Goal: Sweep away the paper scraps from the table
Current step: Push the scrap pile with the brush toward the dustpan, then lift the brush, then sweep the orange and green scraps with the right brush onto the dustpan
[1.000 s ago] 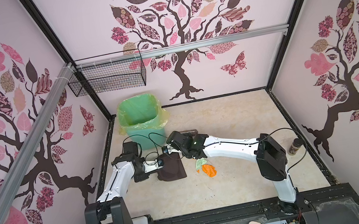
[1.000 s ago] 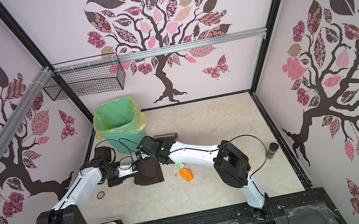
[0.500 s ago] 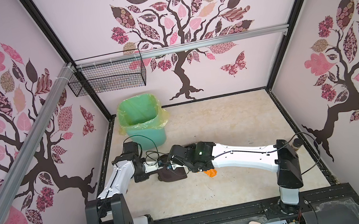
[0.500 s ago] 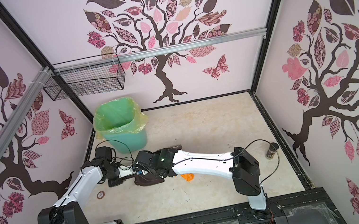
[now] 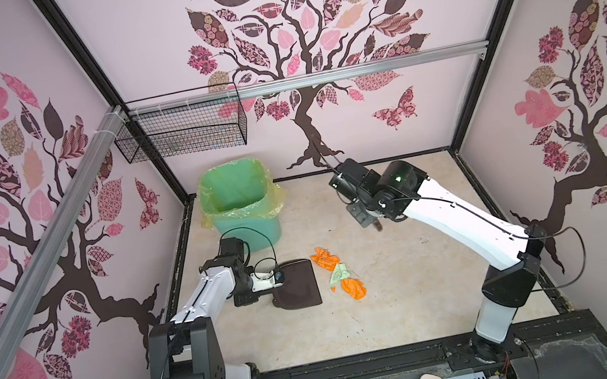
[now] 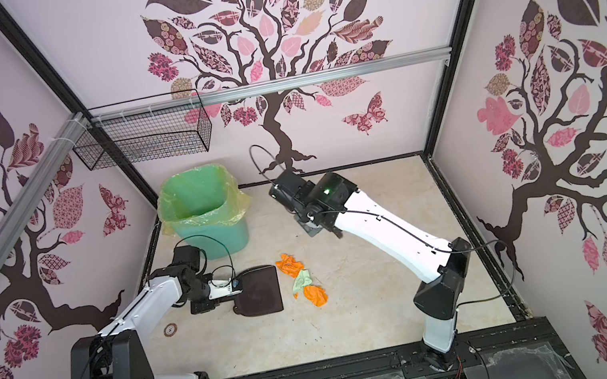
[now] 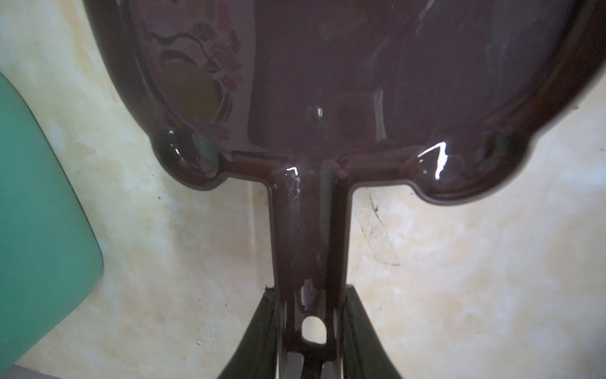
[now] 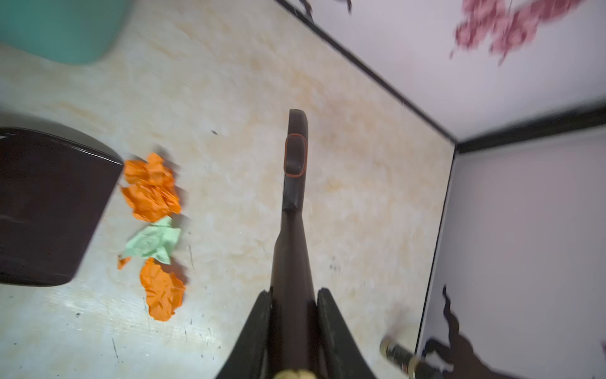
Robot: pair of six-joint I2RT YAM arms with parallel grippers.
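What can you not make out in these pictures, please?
- Brush bristles: the right wrist view shows only its back; in both top views the right arm covers them.
- Dustpan front lip: cut off by the left wrist view's edge.
- Small dark object by the wall: too blurred to name.

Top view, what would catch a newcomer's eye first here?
The bright orange and mint paper scraps clumped on the table, right beside the dark dustpan that the left gripper holds by its handle. A green bin stands at the back left, and the right gripper holds a brown tool behind the scraps.
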